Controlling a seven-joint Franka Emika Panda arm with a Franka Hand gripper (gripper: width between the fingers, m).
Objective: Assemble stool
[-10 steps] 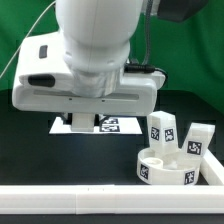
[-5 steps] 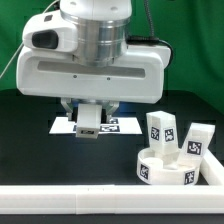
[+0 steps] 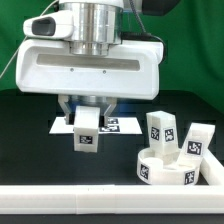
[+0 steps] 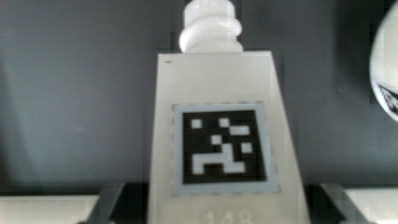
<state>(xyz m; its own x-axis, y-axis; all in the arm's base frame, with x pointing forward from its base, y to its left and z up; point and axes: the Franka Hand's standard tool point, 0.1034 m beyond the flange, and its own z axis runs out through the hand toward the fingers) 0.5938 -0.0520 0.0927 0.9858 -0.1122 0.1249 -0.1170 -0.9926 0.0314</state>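
A white stool leg (image 3: 86, 136) with a black-and-white tag hangs above the dark table, and my gripper (image 3: 86, 122) is shut on its upper part. The wrist view shows this leg (image 4: 217, 100) filling the picture between the dark fingers (image 4: 121, 202), its tag facing the camera and its threaded tip (image 4: 210, 25) pointing away. The round seat disc (image 3: 168, 170) lies at the exterior view's lower right. Two more tagged legs (image 3: 161, 129) (image 3: 196, 140) stand at its far side, one upright and one leaning; whether they touch it I cannot tell.
The marker board (image 3: 118, 125) lies flat behind the held leg, partly hidden by it. A long white rail (image 3: 90, 202) runs along the table's front edge. A green backdrop closes off the back.
The wrist has turned and the gripper has stayed in about the same place. The held leg now hangs in plain sight with its tag facing the camera.
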